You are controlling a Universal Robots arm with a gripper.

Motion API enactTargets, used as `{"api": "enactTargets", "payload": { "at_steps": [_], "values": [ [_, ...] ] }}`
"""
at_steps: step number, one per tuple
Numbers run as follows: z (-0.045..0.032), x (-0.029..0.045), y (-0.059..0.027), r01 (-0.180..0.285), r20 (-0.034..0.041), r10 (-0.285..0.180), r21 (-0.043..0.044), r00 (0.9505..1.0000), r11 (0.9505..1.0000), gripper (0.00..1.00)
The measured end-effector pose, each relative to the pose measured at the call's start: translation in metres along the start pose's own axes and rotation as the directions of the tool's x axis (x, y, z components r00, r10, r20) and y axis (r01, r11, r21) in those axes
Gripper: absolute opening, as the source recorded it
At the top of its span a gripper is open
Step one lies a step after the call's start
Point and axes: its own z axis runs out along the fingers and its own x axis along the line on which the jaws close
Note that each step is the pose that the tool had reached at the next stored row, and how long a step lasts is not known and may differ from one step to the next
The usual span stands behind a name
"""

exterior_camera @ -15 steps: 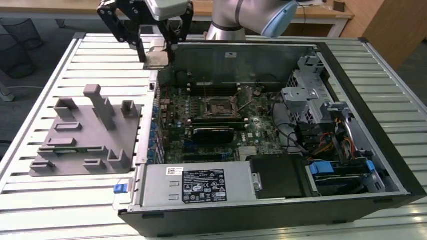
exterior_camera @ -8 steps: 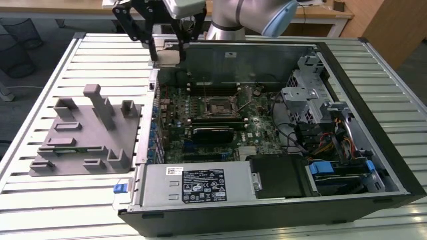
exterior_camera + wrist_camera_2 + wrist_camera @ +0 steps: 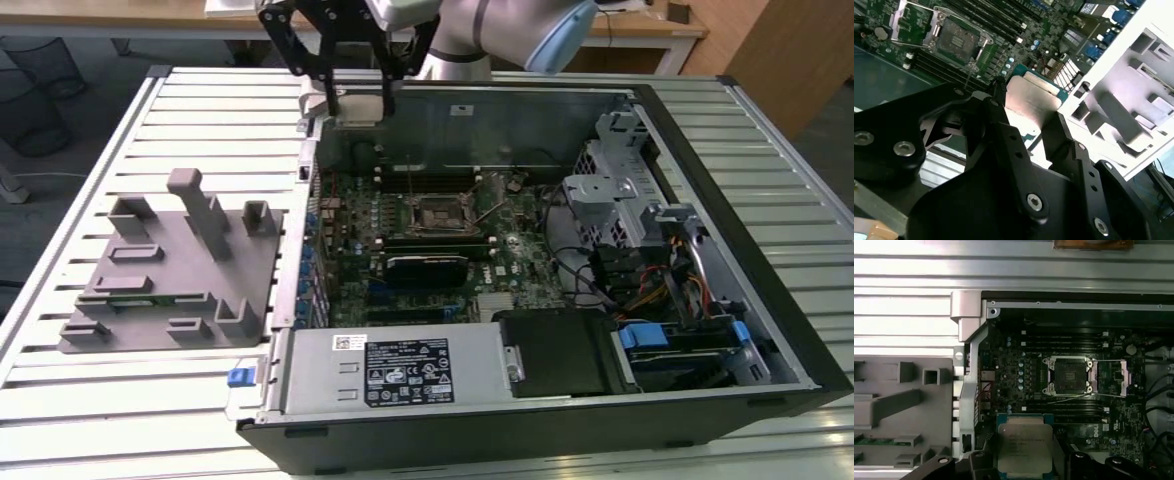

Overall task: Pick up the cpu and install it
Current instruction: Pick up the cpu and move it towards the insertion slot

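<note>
In the exterior view the black gripper (image 3: 355, 95) is closed on the cpu (image 3: 355, 108), a pale flat square pinched by its edges and well apart from the open socket (image 3: 439, 213) on the green motherboard. In the second wrist view matte black fingers (image 3: 1009, 145) clamp the chip's smooth silvery lid, with the socket's square metal frame beyond. In the first wrist view the cpu (image 3: 1024, 442) shows a dull metal top over a teal rim, near the socket (image 3: 1069, 375), while the grey moulded fixture tray (image 3: 884, 390) lies farther from the socket, outside the case.
</note>
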Motion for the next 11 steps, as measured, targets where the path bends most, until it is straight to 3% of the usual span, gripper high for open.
{"api": "enactTargets", "payload": {
  "at_steps": [11],
  "values": [
    [0.0012,-0.0294,0.0022,0.000,0.0000,0.000,-0.0004,1.0000,1.0000,0.53]
  ]
}}
